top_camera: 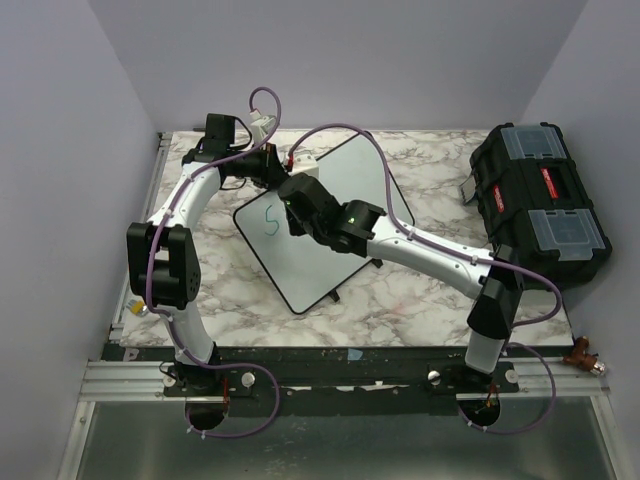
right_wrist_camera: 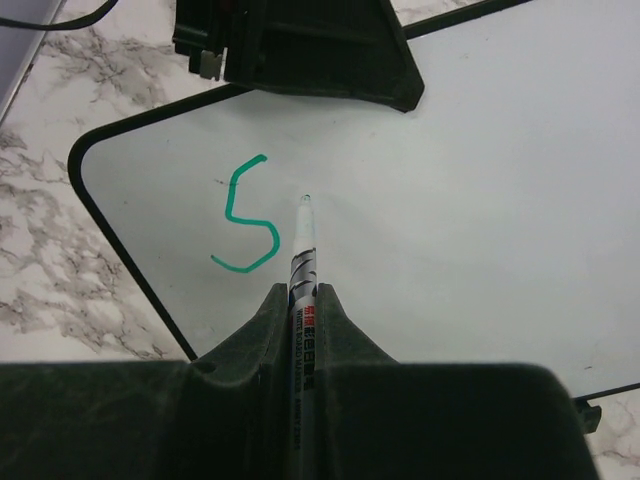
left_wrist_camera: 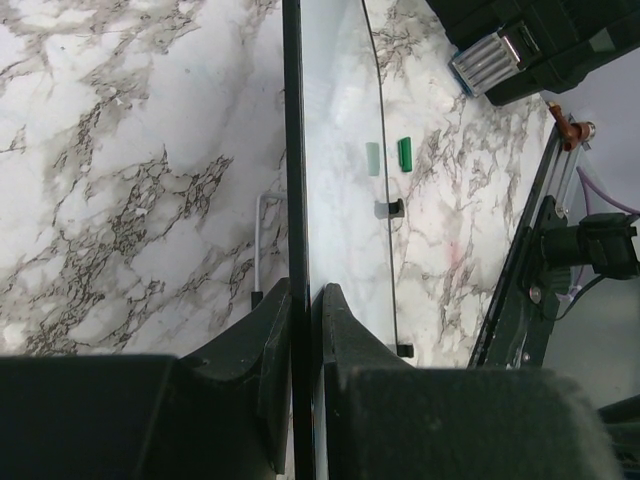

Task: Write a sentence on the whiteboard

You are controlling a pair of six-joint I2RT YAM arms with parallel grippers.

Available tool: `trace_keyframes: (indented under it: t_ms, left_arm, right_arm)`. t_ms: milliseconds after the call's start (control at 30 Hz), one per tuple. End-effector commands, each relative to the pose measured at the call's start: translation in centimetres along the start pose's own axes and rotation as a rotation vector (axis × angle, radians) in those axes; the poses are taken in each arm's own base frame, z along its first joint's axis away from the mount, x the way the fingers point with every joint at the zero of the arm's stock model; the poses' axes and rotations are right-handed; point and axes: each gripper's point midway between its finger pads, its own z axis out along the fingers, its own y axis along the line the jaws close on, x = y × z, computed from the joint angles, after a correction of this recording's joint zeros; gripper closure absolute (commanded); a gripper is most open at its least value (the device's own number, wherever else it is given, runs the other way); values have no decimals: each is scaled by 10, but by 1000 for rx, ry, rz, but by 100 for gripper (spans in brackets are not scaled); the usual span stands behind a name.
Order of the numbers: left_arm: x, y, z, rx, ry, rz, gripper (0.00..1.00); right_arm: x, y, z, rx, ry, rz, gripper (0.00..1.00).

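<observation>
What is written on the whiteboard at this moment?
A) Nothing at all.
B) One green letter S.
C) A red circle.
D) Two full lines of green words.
B: only a single green S stands on the whiteboard, just left of the tip of the marker that the right gripper holds.

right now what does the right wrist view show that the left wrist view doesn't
Only the right wrist view: the marker pinched in the right gripper, its tip just right of a green S, the only letter written. Only the left wrist view: a small green cap lying on the table and a corner of the black toolbox. Both: the whiteboard, the marble table, and the left gripper clamped on the board's black edge.
</observation>
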Motion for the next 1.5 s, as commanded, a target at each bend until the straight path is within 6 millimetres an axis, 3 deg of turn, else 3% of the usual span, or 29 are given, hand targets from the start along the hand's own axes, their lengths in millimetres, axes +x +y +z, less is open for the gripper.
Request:
trace_keyframes:
  t_ms: [0, 600, 867, 1267, 1467]
  left_arm:
    - [-1, -2, 5, 21, 8, 122, 100]
    - [-11, -4, 0, -1, -27, 123, 100]
    - [-10, -5, 1, 14, -18, 117, 100]
    - [-10, -5, 1, 15, -18, 114, 100]
    - [-10, -5, 1, 17, -15, 110, 100]
  right_arm:
    - [-7, 2, 12, -12, -6, -4, 99]
    - [-2, 12, 21, -84, 0, -2, 99]
    - [13, 3, 24, -43, 32, -16, 99]
    - [46, -5, 11, -66, 116, 18, 99]
    - [49, -6, 9, -71, 116, 35, 99]
